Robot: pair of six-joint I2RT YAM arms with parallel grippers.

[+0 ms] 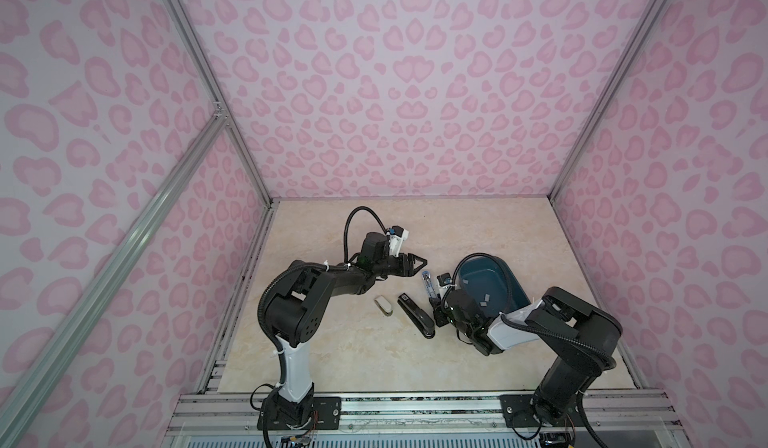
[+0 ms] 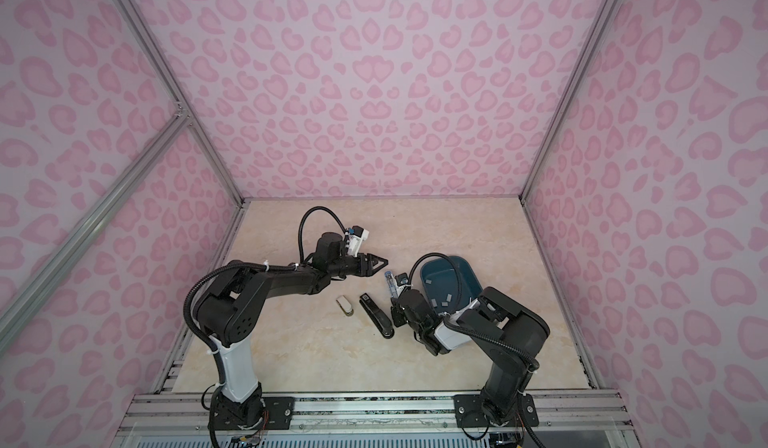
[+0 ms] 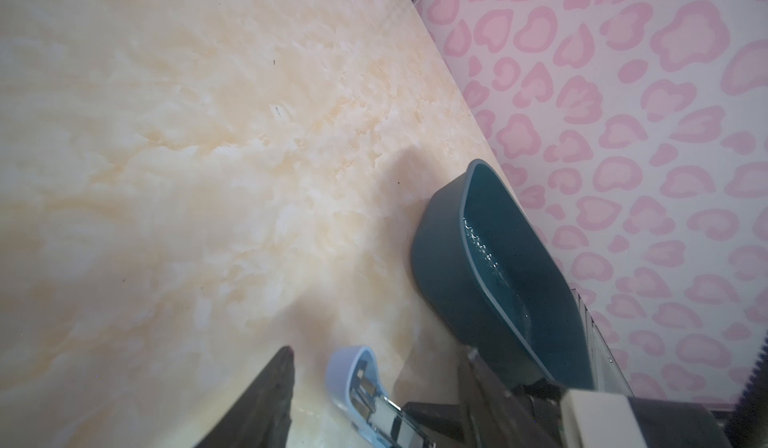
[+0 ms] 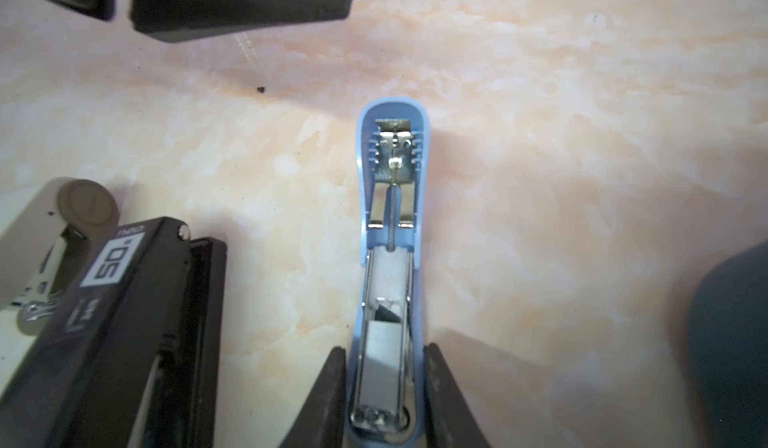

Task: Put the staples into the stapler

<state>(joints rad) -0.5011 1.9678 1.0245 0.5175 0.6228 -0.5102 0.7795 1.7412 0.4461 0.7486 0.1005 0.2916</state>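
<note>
The marbled surface (image 1: 374, 363) is shut in by pink-spotted walls (image 1: 415, 93) at the back and on both sides. Its far half and the near strip by the arm bases lie bare. Everything else crowds the middle and right.

The teal bin (image 1: 515, 286) sits right of centre, near the right wall, with its near end hidden under the right arm. The left end effector (image 1: 420, 264) hangs just left of the bin's far end, beyond the tip of the blue stapler (image 4: 390, 238). Its fingers are spread with nothing between them.

The black stapler (image 4: 124, 321) lies slantwise in the middle. It has a white label (image 4: 116, 259) that reads "50"; the smaller print around it is too blurred to read.

The blue stapler lies between the black one and the bin, apart from both. It is swung open, with its metal channel and spring exposed. The right end effector (image 4: 385, 352) pinches its near end, one finger against each side. A pale grey block sits in the channel there, and I cannot tell whether it is staples or the pusher.

The white stapler (image 1: 384, 304) lies just left of the black one and has no readable writing.

The staples (image 1: 484, 298) are in the bin. Several pale strips lie flat and scattered on its floor, and some may be hidden by the arm.
</note>
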